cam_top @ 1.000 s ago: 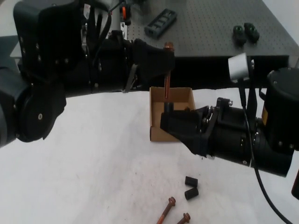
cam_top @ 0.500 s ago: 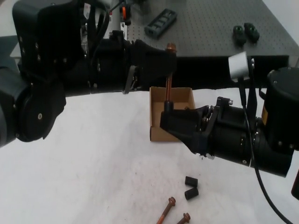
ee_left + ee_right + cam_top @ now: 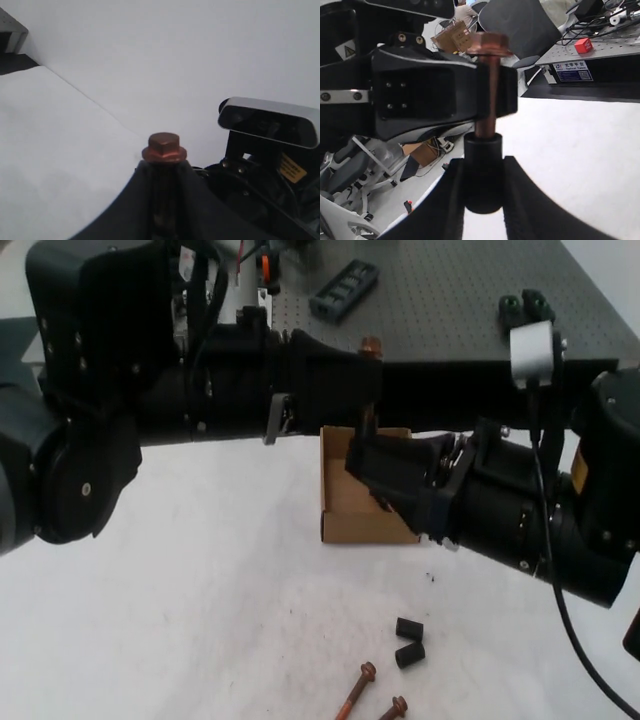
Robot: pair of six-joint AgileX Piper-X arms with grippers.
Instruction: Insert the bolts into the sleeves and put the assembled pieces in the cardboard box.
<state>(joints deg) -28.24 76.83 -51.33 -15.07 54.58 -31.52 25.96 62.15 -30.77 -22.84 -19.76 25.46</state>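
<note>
We list: white sheet (image 3: 200, 590) on the bench, perforated table (image 3: 450, 290) behind. 2 loose sleeves (image 3: 409, 629) and 2 loose bolts (image 3: 355, 692) lie on the sheet. Left gripper (image 3: 162, 172) clamps 1 bolt (image 3: 164, 147) upright. Right gripper (image 3: 482, 167) clamps 1 sleeve (image 3: 482, 185), shank entering it, above the cardboard box (image 3: 345, 525).

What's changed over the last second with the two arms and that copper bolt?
The right gripper, shut on the black cylindrical sleeve, rose along the copper-coloured bolt, so less bare shaft shows. The left gripper, clamped on the bolt under its head, edged slightly towards the right arm. The cardboard box, two loose black sleeves and two loose bolts stayed put.
</note>
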